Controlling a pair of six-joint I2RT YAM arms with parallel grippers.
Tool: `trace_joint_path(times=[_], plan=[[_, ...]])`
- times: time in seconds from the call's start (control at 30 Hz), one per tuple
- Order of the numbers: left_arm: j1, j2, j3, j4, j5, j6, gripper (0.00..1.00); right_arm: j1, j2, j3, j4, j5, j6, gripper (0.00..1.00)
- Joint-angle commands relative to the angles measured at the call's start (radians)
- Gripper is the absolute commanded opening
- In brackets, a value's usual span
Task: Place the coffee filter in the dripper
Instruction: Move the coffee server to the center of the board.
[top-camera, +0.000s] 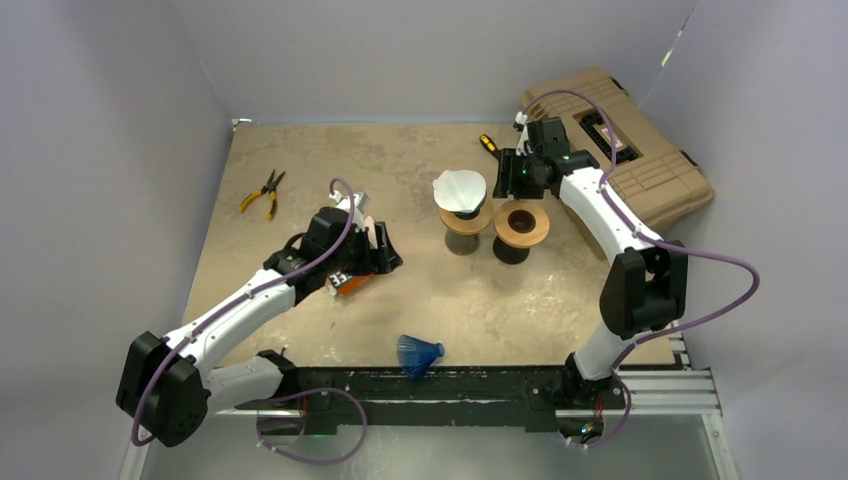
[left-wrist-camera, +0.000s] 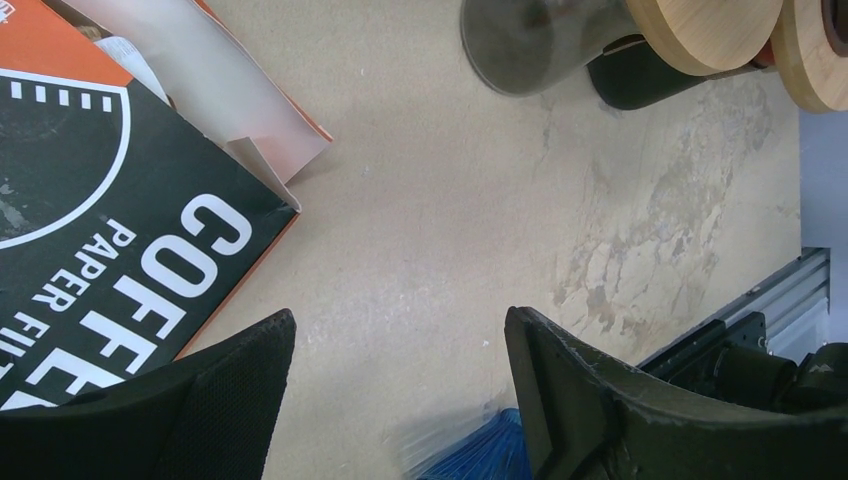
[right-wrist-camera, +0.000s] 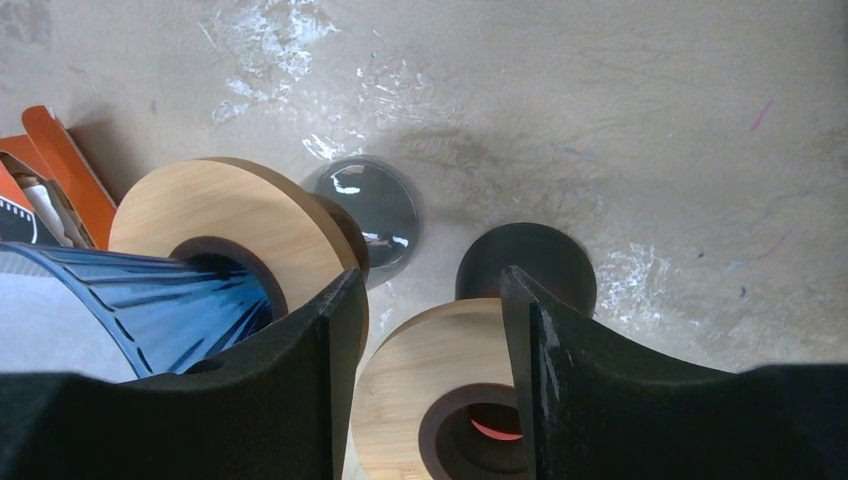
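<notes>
Since the white coffee filter (top-camera: 459, 188) stands open in the dripper (right-wrist-camera: 170, 300) on the wooden stand (top-camera: 466, 220) near the middle of the table (top-camera: 300, 150), the overhead view suggests the placing itself is done. What is left, by my judgement, is for the arm to draw clear (and perhaps a check that the paper sits fully down). The right gripper (top-camera: 507, 178) hovers just at 3 o'clock of the filter, with nothing in it. A second stand (top-camera: 521, 226) sits at 4 o'clock of the first, with no cone on it. The left gripper (top-camera: 385, 250) hangs well off at 8 o'clock, beside the filter box (top-camera: 347, 284). A spare blue cone (top-camera: 420, 354), seemingly another dripper, lies at 6 o'clock near the table edge.

From the left wrist, that claw's two fingers (left-wrist-camera: 230, 400) stand wide apart over bare table and hold nothing. The box fills the 9 o'clock side, close to the left finger, though I cannot tell whether they touch. The stands show at 1 o'clock.

From the right wrist, the fingers (right-wrist-camera: 335, 380) are parted with nothing between them, poised above the second stand at 6 o'clock. The blue dripper, pale paper inside it, sits at 8 o'clock just beside the left finger. Whether it touches that finger is unclear.
</notes>
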Motion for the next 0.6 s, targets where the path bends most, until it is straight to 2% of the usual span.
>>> trace_joint_path(times=[0.0,0.57], plan=[[0.005,-0.007,0.011,0.055,0.030,-0.020,0.76,0.010,-0.052,-0.035,-0.011,0.021,0.001,0.56],[0.005,-0.083,0.047,0.046,0.065,-0.053,0.76,0.018,-0.171,-0.154,-0.033,0.009,0.018,0.56]])
